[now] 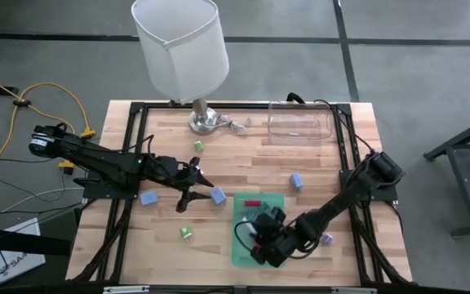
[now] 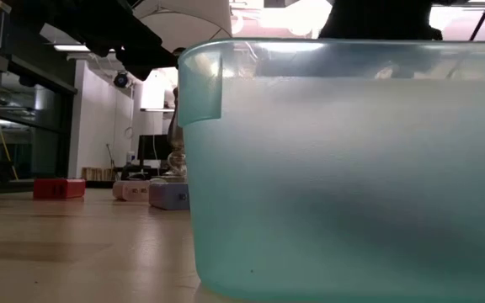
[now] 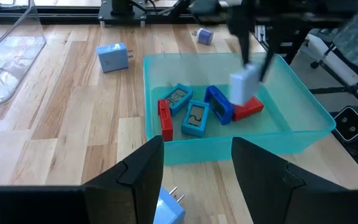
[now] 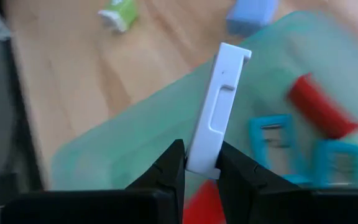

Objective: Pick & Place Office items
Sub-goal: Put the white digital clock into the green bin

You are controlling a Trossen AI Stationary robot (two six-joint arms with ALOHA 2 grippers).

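Office items [image 3: 194,112] — five in tray [image 3: 303,134]

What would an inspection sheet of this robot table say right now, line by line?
Surface: wooden table, lying in a black frame.
Job's things: red and blue pieces in the teal tray; a white piece held over the tray; blue blocks and green pieces loose on the wood.
Clutter: lamp and clear container at the far edge.
Grippers: right gripper shut on the white piece; left gripper open above a blue plug.
Cables: yellow cable on the floor.
Surroundings: grey floor, room behind; no people seen.
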